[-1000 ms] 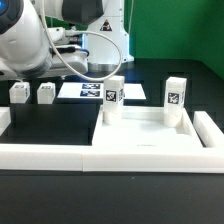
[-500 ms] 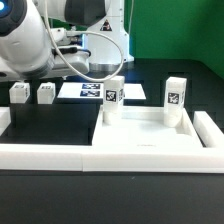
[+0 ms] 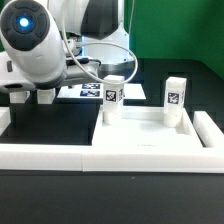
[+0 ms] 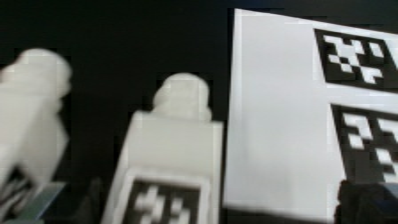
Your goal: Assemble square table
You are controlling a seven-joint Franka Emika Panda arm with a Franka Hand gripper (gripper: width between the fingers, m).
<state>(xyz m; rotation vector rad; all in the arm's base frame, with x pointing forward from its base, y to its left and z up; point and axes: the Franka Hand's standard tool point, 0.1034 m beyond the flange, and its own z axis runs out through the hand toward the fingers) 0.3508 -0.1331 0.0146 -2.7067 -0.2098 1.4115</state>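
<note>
The pincer (image 4: 199, 205) stands wide open and grips nothing. Only the blurred ends of its fingers (image 4: 365, 197) show in the wrist view, far apart. Seen between them, lower down, is a loose leg (image 4: 169, 150), white, with a rounded tip and a tag on its side. A second loose leg (image 4: 36, 110) lies just beside it, parted from it by a thin dark strip of the counter (image 3: 50, 125). On the first leg's other side the marker board (image 4: 311, 90) lies flat, close by; I cannot tell if the two touch.

In the exterior view the arm (image 3: 35, 45) fills the upper left and hangs over these two legs, covering their tops. The pincer itself cannot be made out there.

The tabletop (image 3: 145, 138) lies flat on the counter toward the exterior view's right. It sits inside the corner of the low white wall (image 3: 60, 157), which runs along the front and turns back on the right. It seems to lie against the front run, with a dark gap on the right side. The slab carries two legs, both upright with tags facing the camera. The left upright leg (image 3: 113, 98) is at its far left corner and the right upright leg (image 3: 176, 100) at its far right corner.
</note>
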